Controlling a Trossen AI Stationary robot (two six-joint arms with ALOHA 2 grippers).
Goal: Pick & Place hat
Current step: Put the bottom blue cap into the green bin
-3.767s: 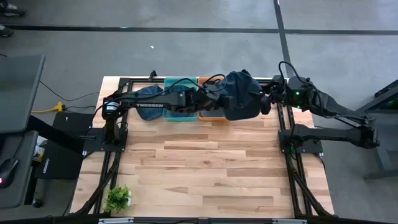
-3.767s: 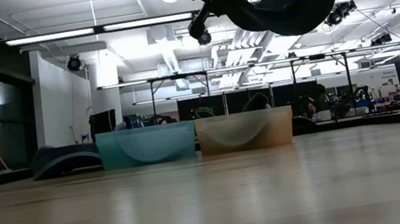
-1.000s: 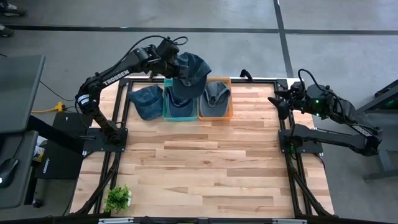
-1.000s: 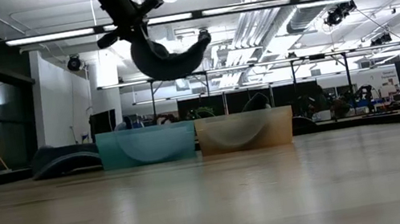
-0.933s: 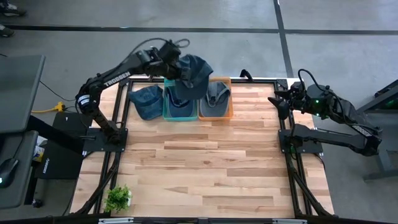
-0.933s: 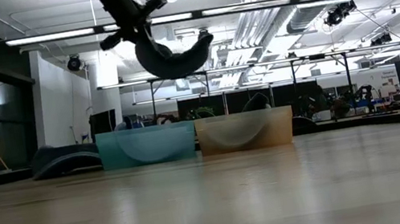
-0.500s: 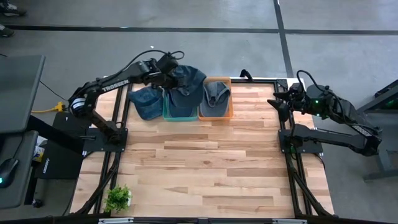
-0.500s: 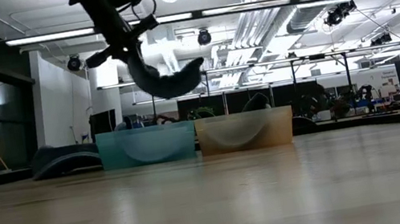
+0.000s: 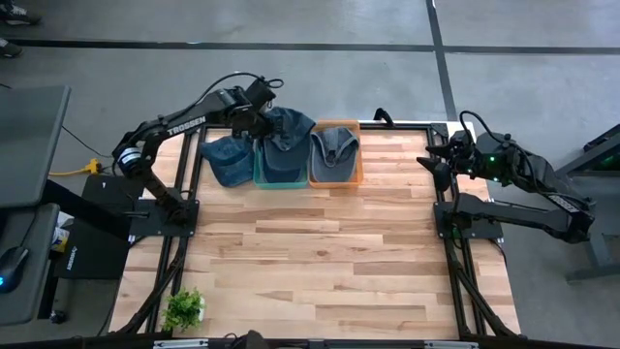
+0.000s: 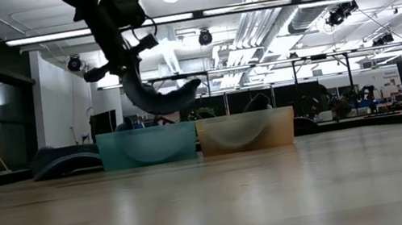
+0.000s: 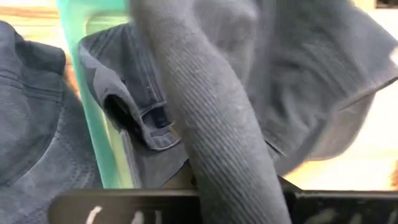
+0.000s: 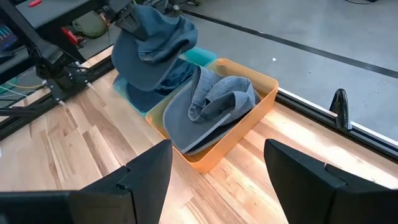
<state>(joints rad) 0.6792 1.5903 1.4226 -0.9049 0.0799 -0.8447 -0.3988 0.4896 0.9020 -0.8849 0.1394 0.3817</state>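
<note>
Left hand (image 9: 260, 114) sits over the far rim of the teal bin (image 9: 260, 176), clamped on a blue denim hat (image 9: 287, 127). The hat hangs above the teal bin, its brim drooping toward the bin's opening; in the low view the hat (image 10: 156, 95) is clear of the bin's rim (image 10: 147, 145), not yet resting inside. The left wrist view shows the hat's fabric (image 11: 211, 137) bunched right at the hand, with another hat (image 11: 134, 118) already lying in the teal bin below it.

Beside the teal bin, on the side nearer the right arm, stands the orange bin (image 9: 335, 177), touching it; it holds a grey-blue hat (image 9: 336, 147). On the teal bin's other side a further blue hat (image 9: 225, 156) lies on the wooden surface (image 9: 320, 262), apparently touching the bin wall, though the overhead angle makes contact hard to confirm.

Right hand (image 9: 432, 160) waits well apart from the teal bin, near the surface's right edge, fingers (image 12: 143, 177) spread and empty.

A small green plant (image 9: 183, 308) stands at the surface's near corner, far from the teal bin.
</note>
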